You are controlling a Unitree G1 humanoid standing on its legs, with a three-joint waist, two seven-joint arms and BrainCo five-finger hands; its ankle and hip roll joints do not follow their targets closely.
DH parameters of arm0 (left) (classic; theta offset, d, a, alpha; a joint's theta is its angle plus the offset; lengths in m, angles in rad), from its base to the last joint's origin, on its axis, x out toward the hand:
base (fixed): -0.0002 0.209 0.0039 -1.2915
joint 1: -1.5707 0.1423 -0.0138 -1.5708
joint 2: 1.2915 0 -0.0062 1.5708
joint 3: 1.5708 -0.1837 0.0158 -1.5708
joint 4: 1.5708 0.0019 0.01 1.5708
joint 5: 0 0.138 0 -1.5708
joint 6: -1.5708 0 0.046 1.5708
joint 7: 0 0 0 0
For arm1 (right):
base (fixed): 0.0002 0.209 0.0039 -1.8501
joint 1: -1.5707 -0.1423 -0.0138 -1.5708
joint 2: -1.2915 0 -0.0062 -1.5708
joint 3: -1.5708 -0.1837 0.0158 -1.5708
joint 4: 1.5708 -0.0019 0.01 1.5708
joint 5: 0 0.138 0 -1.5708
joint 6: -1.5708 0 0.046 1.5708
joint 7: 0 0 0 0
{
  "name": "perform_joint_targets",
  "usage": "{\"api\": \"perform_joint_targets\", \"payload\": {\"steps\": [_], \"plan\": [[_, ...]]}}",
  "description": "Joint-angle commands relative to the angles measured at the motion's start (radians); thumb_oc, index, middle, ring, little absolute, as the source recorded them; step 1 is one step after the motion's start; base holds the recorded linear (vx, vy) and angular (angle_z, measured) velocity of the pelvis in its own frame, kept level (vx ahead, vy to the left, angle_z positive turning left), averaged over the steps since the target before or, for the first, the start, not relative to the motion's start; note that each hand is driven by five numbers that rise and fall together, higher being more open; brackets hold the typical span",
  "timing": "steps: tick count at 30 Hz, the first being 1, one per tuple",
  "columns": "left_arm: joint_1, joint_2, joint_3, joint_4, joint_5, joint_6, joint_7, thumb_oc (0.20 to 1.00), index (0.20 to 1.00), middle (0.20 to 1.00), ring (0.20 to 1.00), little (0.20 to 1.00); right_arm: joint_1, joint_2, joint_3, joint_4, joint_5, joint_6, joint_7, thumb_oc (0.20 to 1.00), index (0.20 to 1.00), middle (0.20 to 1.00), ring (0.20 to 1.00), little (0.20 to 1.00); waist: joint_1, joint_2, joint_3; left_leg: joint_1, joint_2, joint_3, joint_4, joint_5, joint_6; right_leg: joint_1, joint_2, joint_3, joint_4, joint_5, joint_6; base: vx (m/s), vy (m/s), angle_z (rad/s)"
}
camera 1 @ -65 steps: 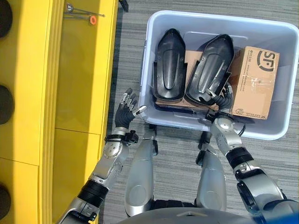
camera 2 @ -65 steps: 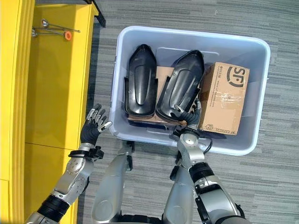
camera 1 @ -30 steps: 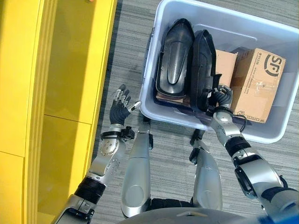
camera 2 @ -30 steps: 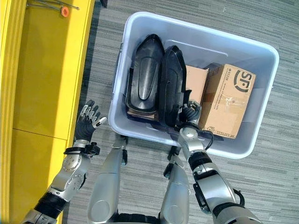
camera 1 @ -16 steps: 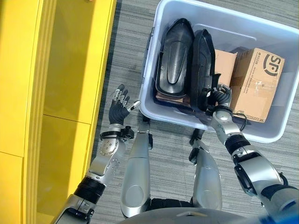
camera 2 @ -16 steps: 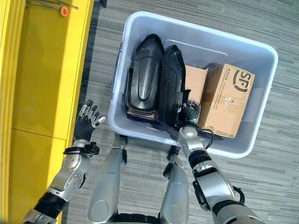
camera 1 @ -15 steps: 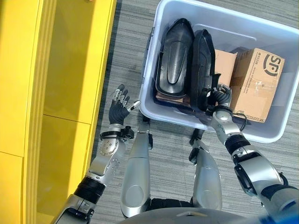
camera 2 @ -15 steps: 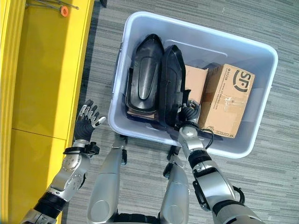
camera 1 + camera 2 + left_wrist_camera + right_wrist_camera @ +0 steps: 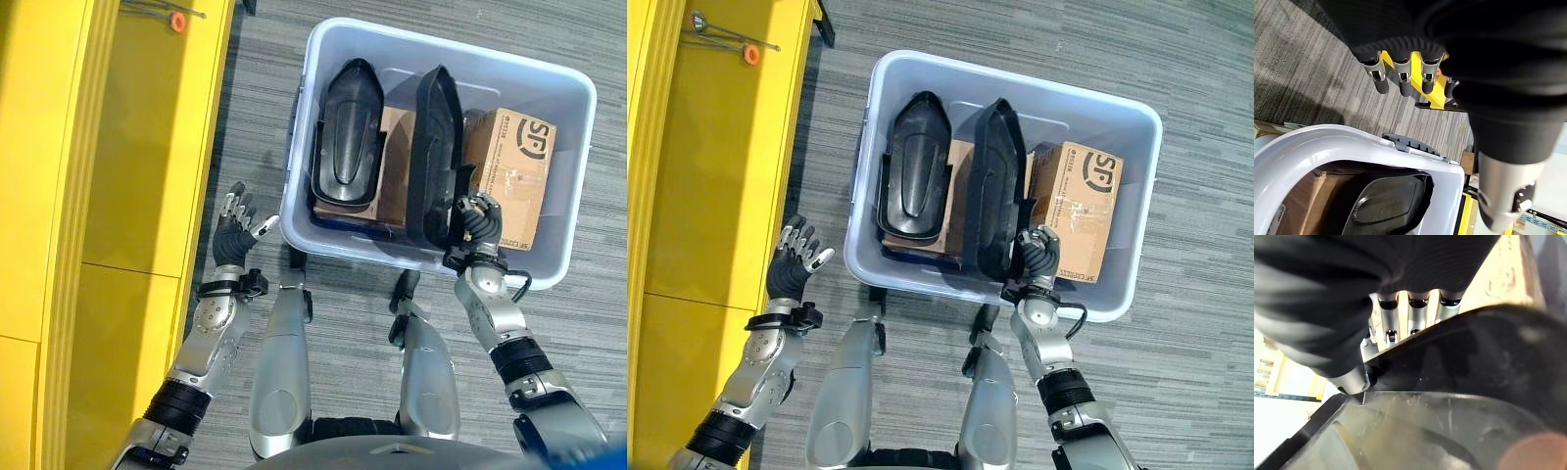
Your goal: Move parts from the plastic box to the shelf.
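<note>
Since a second ago the upright black part [image 9: 434, 157] has swung away from the flat black part [image 9: 347, 147], so brown cardboard shows between them now; it was tucked right against it before. It stands on edge in the middle of the plastic box [image 9: 294, 176], its near end clamped by the right hand [image 9: 477, 217], fingers curled round the rim. Over on the left, the left hand [image 9: 234, 233] hangs above the grey carpet between the box and the yellow shelf [image 9: 147, 147], fingers spread loose and holding nothing. Going further in, the flat part lies face up on the left side of the box, and a cardboard box [image 9: 514, 176] sits on the right, just beside the upright part. Way at the far end of the shelf there's an orange-tipped metal tool [image 9: 171, 17].
</note>
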Motion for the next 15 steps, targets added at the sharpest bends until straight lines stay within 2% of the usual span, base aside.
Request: {"api": "perform_joint_targets", "payload": {"steps": [1,8,15], "plan": [[0.073,0.04,0.026,-0.098,0.001,-0.026,-0.036,1.0,1.0,1.0,1.0,1.0,0.021,-0.032,-0.051,-0.108,-0.045,-0.085,-0.011,0.2,0.2,0.2,0.2,0.2,0.01,-0.013,-0.094,-0.009,0.079,-0.016,0.03,-0.004,-0.064,0.097,-0.094,0.028,-0.06,0.095,0.068,0.02,-0.009,-0.06],[0.115,0.039,0.038,-0.094,-0.006,-0.014,-0.078,1.0,1.0,1.0,1.0,1.0,0.093,-0.038,-0.088,-0.232,-0.046,-0.105,0.019,0.2,0.2,0.2,0.2,0.2,-0.01,-0.006,-0.149,0.086,0.095,-0.009,-0.005,0.015,-0.076,0.159,-0.096,0.041,-0.061,0.075,0.066,0.03,-0.027,-0.06],[0.172,0.032,0.072,-0.069,-0.016,0.011,-0.13,1.0,1.0,1.0,1.0,1.0,0.209,-0.05,-0.108,-0.314,0.002,-0.11,0.114,0.2,0.2,0.2,0.2,0.2,-0.029,0.001,-0.212,0.22,0.13,-0.006,-0.059,0.037,-0.088,0.243,-0.061,0.059,-0.047,0.029,0.057,0.04,-0.071,-0.02]]}}
